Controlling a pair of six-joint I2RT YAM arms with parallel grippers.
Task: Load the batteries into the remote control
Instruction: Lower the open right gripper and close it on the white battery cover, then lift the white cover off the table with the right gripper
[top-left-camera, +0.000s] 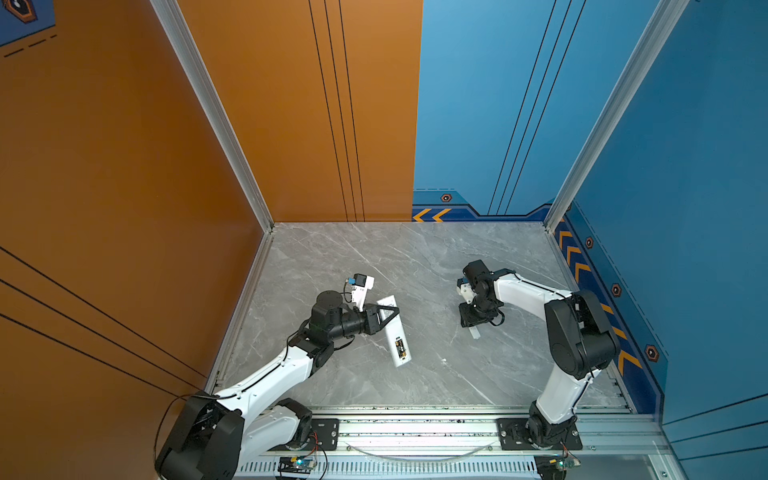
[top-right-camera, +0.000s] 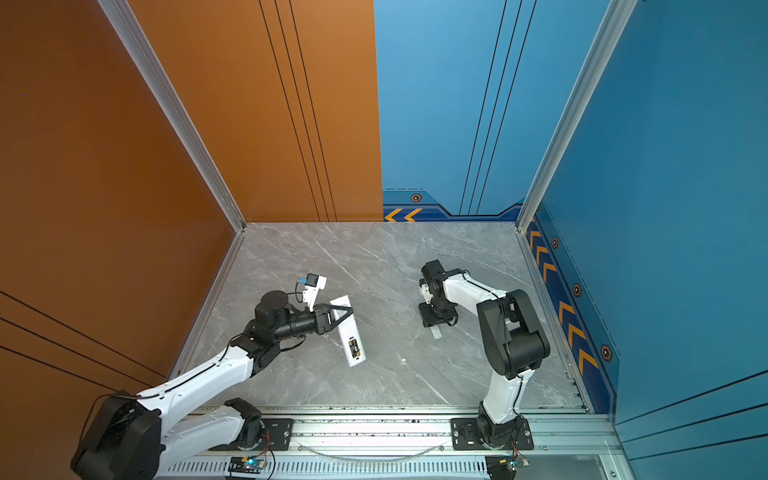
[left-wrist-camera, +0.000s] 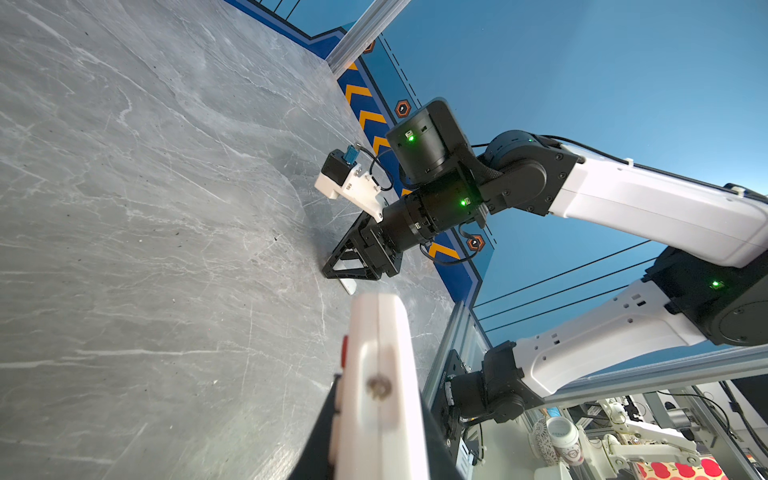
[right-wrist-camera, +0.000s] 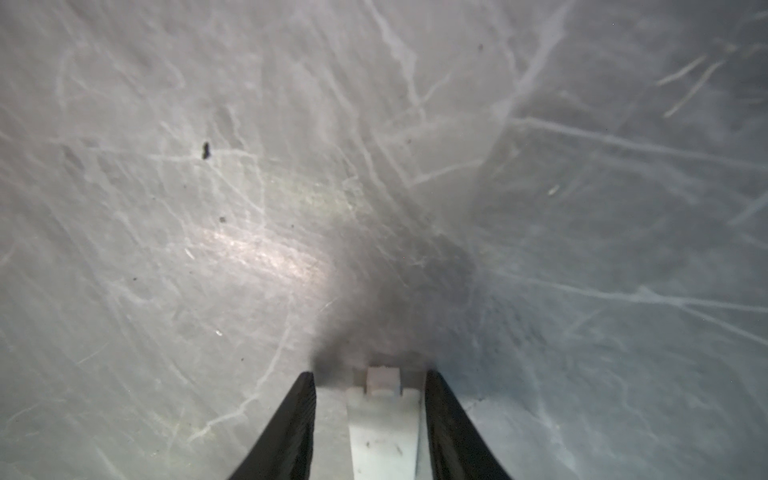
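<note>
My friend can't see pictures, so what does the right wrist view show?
A small white cover lies on the grey table between the right gripper's two black fingers. The fingers are open, with a gap beside the cover on both sides.

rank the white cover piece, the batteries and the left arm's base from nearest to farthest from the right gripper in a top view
1. white cover piece, between the fingers of the right gripper
2. batteries, in the remote control, toward the left
3. left arm's base, on the front rail, far left
</note>
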